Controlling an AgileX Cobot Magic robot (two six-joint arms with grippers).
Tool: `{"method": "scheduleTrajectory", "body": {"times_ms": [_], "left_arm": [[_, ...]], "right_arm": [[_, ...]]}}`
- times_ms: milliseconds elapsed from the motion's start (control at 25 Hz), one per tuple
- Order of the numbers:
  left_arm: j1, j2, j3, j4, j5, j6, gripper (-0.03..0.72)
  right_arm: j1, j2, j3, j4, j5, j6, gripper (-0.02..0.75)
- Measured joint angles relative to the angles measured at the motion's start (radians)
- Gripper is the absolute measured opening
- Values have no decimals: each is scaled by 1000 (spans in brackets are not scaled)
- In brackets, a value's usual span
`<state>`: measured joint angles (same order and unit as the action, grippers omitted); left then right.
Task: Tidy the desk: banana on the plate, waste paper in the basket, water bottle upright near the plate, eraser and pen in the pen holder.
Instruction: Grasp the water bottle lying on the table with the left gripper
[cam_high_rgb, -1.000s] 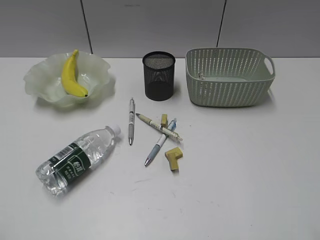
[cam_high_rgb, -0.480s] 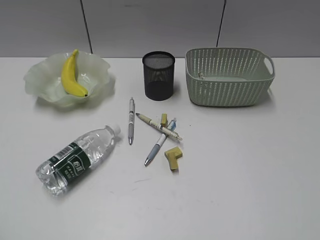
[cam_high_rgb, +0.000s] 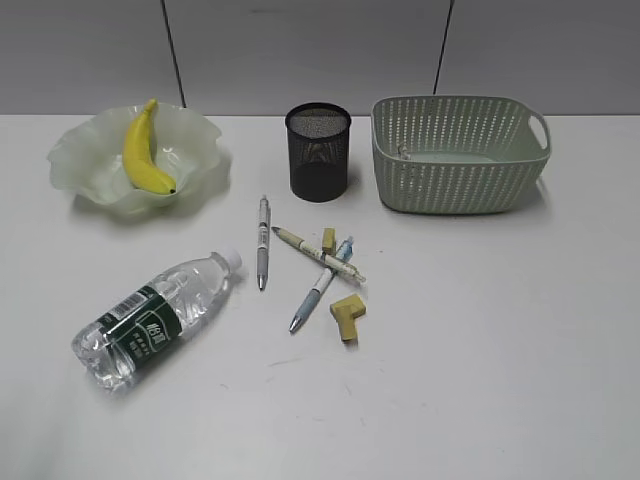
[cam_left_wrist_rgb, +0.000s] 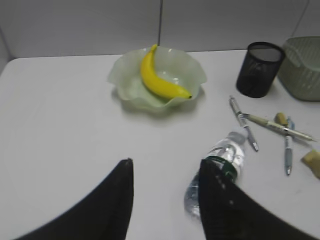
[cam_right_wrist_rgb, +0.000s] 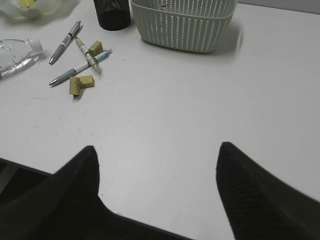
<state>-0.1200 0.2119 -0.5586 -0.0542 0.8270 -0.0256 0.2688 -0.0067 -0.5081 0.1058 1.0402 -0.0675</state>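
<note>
The left gripper (cam_left_wrist_rgb: 165, 200) hangs above the desk (cam_high_rgb: 480, 350) with its jaws partly open and nothing between them. The bottle (cam_left_wrist_rgb: 217, 167) lies on its side beyond the right jaw, its lower half hidden behind that finger, cap pointing away and to the right. Straight ahead, well beyond the jaws, the banana (cam_left_wrist_rgb: 160, 80) lies in the plate (cam_left_wrist_rgb: 125, 80). The holder (cam_left_wrist_rgb: 257, 70) stands ahead to the right, with three pens (cam_left_wrist_rgb: 242, 122) and an eraser (cam_left_wrist_rgb: 312, 160) scattered between it and the bottle.

The right gripper (cam_right_wrist_rgb: 157, 180) is wide open and empty over bare desk. Three erasers (cam_right_wrist_rgb: 80, 84) and the pens lie well ahead to its left; the basket (cam_right_wrist_rgb: 182, 22) stands straight ahead and far off, with open desk in between. In the exterior view a small pale scrap, perhaps the paper (cam_high_rgb: 403, 152), shows inside the basket's left wall. The desk's near edge shows below the left jaw of this gripper.
</note>
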Motion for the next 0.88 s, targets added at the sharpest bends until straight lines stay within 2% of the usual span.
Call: {"method": "scheduleTrajectory", "body": {"times_ms": [160, 360, 480, 640, 760, 880], "left_arm": [[0, 236, -20, -171, -131, 178, 322], [-21, 638, -83, -283, -234, 325, 330], [-70, 857, -156, -295, -242, 346, 362], [-182, 1127, -270, -295, -246, 351, 405], [-253, 1305, -373, -249, -213, 351, 415], [-280, 1472, -494, -184, -127, 308, 435]], "right_arm": [[0, 0, 0, -1, 0, 1, 572], [0, 0, 0, -1, 0, 2, 572], [0, 0, 0, -4, 0, 2, 572], [0, 0, 0, -46, -1, 3, 572], [0, 0, 0, -52, -1, 3, 572], [0, 0, 0, -52, -1, 3, 572]]}}
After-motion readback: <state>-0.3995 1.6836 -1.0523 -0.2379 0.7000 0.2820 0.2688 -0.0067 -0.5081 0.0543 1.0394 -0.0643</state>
